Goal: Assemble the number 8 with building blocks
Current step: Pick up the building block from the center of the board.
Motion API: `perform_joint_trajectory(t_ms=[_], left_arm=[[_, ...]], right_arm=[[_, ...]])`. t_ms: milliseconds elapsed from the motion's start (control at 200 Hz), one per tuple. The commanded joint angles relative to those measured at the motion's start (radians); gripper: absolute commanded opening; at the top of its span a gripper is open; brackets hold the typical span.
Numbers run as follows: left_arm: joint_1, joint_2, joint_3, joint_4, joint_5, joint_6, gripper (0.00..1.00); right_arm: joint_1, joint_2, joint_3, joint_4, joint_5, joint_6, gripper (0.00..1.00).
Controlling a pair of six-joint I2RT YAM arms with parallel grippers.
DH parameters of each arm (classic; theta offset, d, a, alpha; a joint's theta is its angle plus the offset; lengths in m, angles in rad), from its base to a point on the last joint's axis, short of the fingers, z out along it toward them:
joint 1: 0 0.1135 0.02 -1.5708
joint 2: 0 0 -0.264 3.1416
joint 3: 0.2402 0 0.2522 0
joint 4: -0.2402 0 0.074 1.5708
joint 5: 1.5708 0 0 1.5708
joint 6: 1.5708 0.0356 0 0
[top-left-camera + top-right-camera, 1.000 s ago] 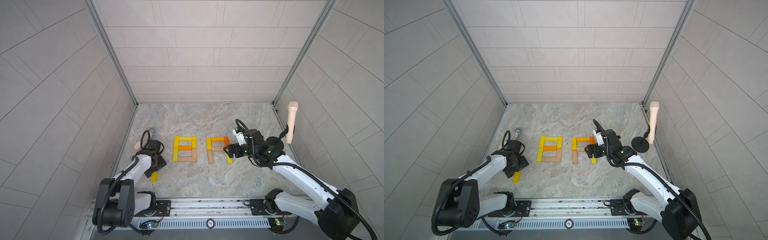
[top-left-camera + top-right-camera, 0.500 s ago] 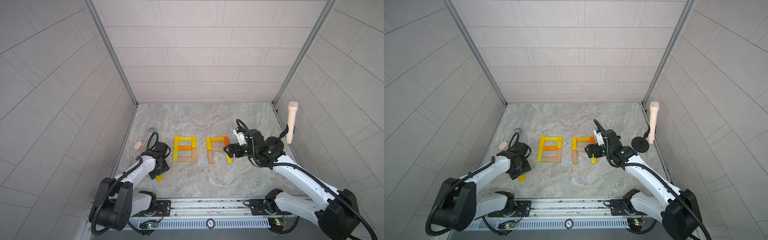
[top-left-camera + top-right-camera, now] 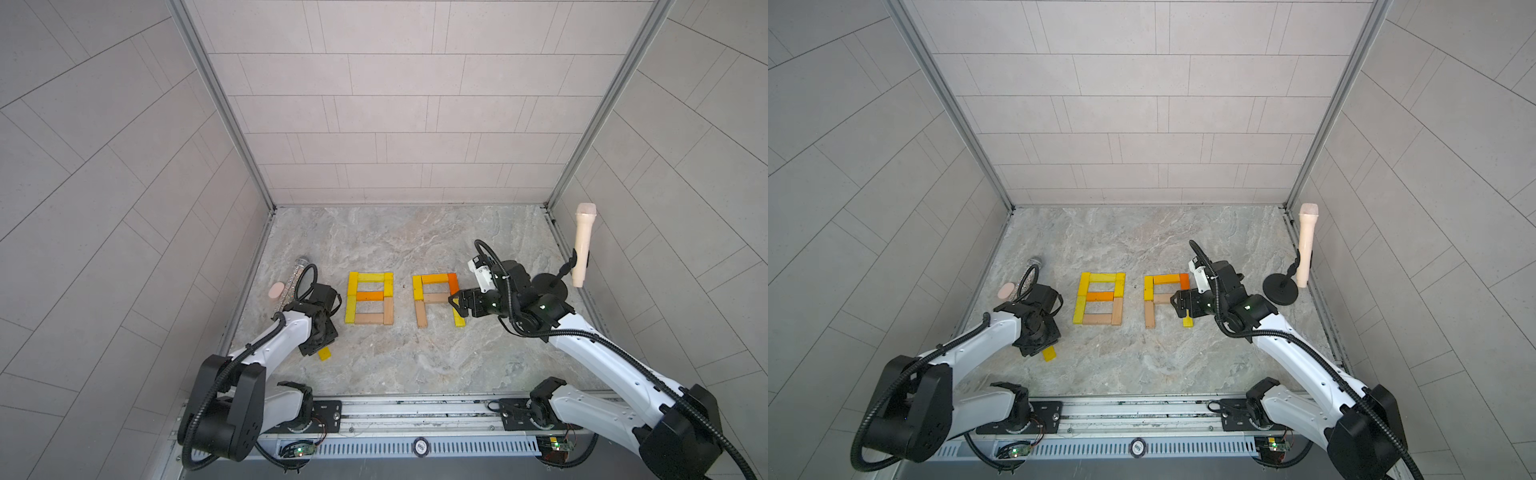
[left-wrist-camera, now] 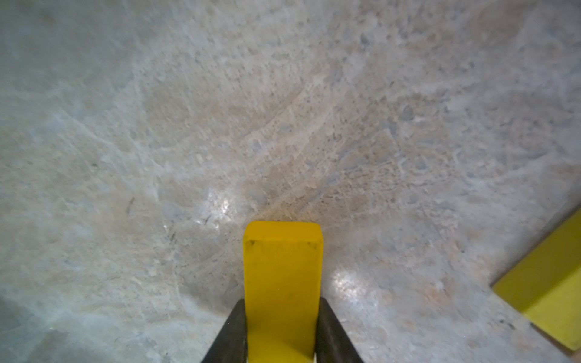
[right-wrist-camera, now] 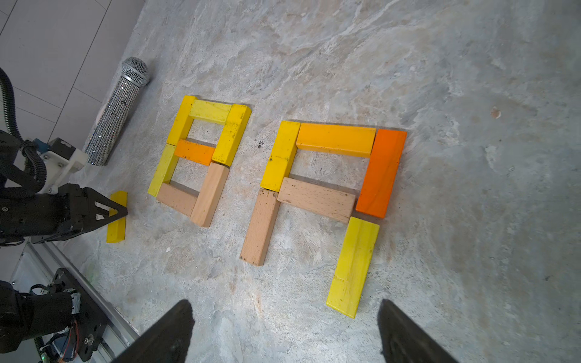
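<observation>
Grip check: last yellow block for the second figure 8

**State.** The left jaws stand closed on the loose yellow block (image 4: 283, 283), one against each long side face, with the free end projecting forward. Whether the block has left the desk (image 3: 395, 361) cannot be told. The right jaws stand wide apart and hold nothing. They hover just beside the lower yellow block (image 5: 352, 267) of the unfinished figure (image 3: 436, 299).

**Handling.** By its looks, the block is light, rigid wood that will not deform under clamping. The painted faces look smooth, so slip is the likely fault. Grip across the narrow width near mid-length to keep the block from pivoting.

**Location.** The finished figure 8 (image 3: 370, 297), seven blocks, lies nearer the left jaws. The unfinished figure lies just beside it: six blocks, with no bottom bar. The held block probably belongs in that gap.

**View differences.**
- The left wrist view best shows contact between jaws and block. In both top views the wrist hides it, and only one end of the block shows.
- The right wrist view shows both figures close up, the open gap, and the glittery microphone (image 5: 121, 110).
- Only the top views show the pink oval object (image 3: 276, 289) and the microphone on a stand (image 3: 583, 245).
</observation>
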Motion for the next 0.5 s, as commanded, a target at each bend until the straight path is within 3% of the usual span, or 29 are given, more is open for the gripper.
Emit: perform_joint_trajectory(t_ms=[0, 255, 495], left_arm=[[-0.016, -0.05, 0.033, -0.028, -0.005, 0.004, 0.26], [-0.157, -0.1, 0.212, -0.068, 0.002, 0.056, 0.24], [-0.312, 0.009, 0.456, -0.029, 0.067, 0.312, 0.25]], right_arm=[[0.004, -0.038, 0.002, -0.035, 0.028, -0.002, 0.93], [0.003, -0.109, 0.001, -0.092, 0.111, -0.021, 1.0], [0.003, -0.205, 0.009, -0.188, 0.18, -0.015, 1.0]])
